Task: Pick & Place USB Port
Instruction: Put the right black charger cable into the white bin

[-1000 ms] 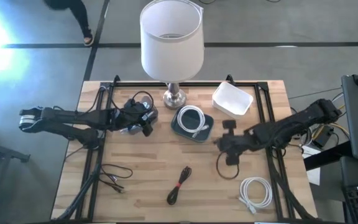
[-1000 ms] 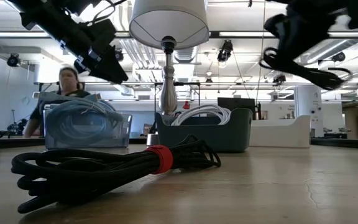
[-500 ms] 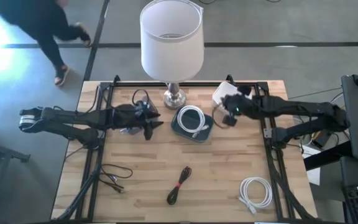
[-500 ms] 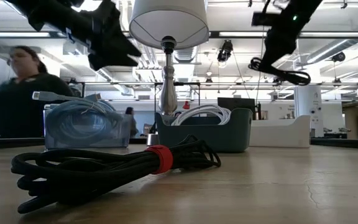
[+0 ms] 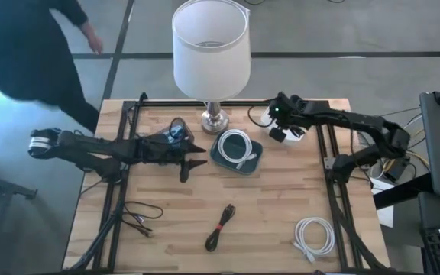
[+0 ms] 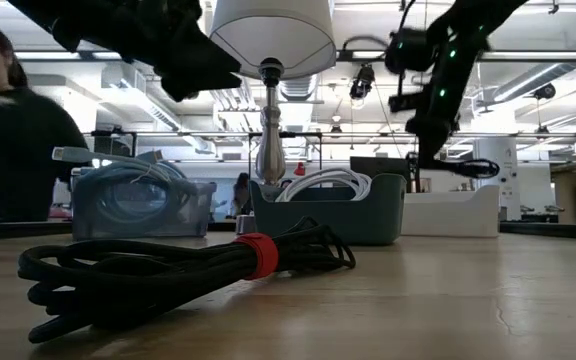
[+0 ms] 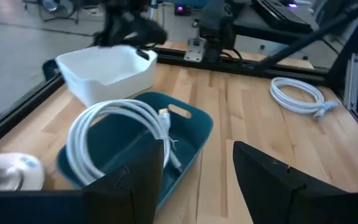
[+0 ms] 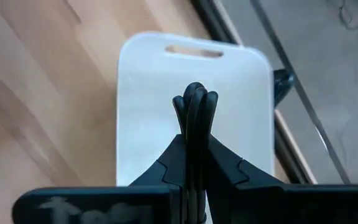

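Left to right on the bench [image 5: 166,198]. Far left, the left pincer [image 5: 192,162] is held up high between the clear bin [image 6: 140,203] and the teal tray [image 5: 221,160], fingers spread, holding nothing. The clear bin behind it has a pale blue cable inside, so that one looks sorted. The teal tray holds a coiled white cable [image 5: 237,147], also looks sorted. The lamp [image 5: 211,50] stands at the back edge, just behind the tray.

Front of the bench, three cables are left to sort: a thin black cable [image 5: 138,215] front left, a black bundled cable [image 5: 221,227] with a red tie in the middle, and a white coiled cable [image 5: 315,235] front right.

Right side: the right pincer [image 5: 283,126] is over the white bin [image 8: 194,112] at the back right, fingers pressed together on a black cable loop [image 8: 195,106]. The low view shows the cable dangling just above the bin, not yet released.

Judgement: roughly halfway. Two cables binned, one in hand over its bin and about to be dropped, three still out on the bench. Which bin each remaining cable belongs to I cannot tell.
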Robot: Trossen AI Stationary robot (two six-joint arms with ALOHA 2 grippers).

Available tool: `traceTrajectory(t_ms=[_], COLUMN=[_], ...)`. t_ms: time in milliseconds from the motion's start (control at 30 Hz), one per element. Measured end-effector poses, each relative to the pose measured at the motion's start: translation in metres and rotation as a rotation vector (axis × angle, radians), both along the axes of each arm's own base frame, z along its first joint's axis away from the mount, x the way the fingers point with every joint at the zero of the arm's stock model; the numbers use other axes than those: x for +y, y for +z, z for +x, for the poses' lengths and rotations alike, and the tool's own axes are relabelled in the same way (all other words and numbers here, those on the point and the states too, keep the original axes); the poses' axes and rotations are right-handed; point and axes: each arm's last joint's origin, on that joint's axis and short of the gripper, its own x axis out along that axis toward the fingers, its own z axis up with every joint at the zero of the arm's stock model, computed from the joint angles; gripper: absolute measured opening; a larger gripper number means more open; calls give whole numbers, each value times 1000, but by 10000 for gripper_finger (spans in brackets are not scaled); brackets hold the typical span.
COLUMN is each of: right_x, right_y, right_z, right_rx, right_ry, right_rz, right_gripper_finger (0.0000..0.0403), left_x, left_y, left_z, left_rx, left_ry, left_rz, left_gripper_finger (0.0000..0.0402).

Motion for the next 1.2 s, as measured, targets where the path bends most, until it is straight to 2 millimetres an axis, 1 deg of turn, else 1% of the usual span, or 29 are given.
traceTrajectory(t_ms=[233, 433, 533, 700, 1033, 1200], right_x=[-18, -26, -27, -28, -27, -26], right_y=[-39, -68, -77, -82, -77, -69], right_z=[17, 27, 29, 30, 29, 27], right_rx=[113, 189, 220, 236, 217, 171], right_ry=[13, 25, 28, 33, 23, -17], right_rz=[46, 80, 98, 107, 97, 89], right_gripper_finger=[29, 29, 29, 37, 111, 134], left_x=[-6, -6, -6, -6, -7, -8], left_y=[-17, -30, -34, -34, -34, -34], left_z=[20, 30, 33, 35, 35, 35], left_rx=[13, 44, 60, 45, 46, 46], left_ry=[-37, -37, -38, -38, -40, -48], left_rz=[33, 33, 33, 34, 36, 32], left_gripper_finger=[195, 195, 195, 195, 195, 195])
